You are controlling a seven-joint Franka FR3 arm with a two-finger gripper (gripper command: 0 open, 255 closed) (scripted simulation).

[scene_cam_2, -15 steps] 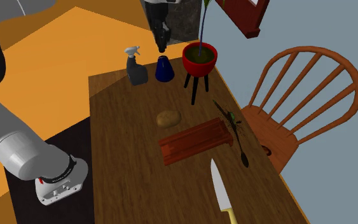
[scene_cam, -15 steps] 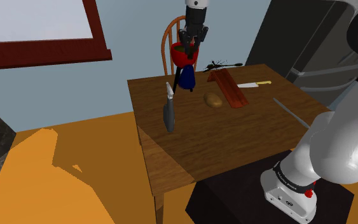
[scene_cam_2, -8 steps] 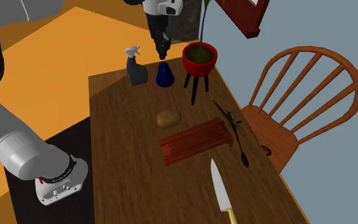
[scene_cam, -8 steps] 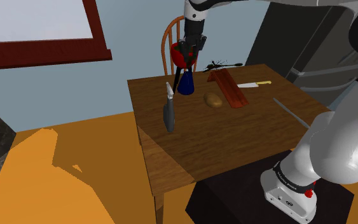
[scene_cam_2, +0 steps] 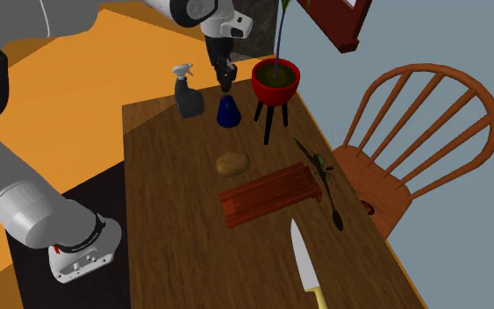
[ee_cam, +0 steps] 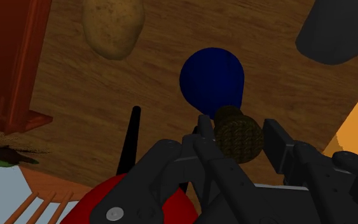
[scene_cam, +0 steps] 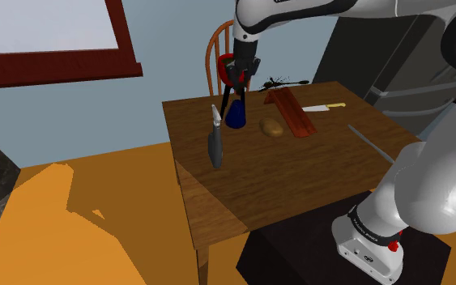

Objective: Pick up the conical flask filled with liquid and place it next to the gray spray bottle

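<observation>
Blue flask [scene_cam_2: 227, 114] is just beside grey spray bottle [scene_cam_2: 188, 97]; wrist view shows hand [ee_cam: 239, 130] clamping its cork [ee_cam: 242, 145].

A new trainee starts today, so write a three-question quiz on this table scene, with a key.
1. True or false: the potato lies between the blue flask and the red-brown board.
2. Which thing stands nearest the grey spray bottle? A) the potato B) the blue flask C) the red-brown board
3. Fill the gap: the tool holds the blue flask at its stoppered ____.

Key: 1 true; 2 B; 3 neck.
</observation>
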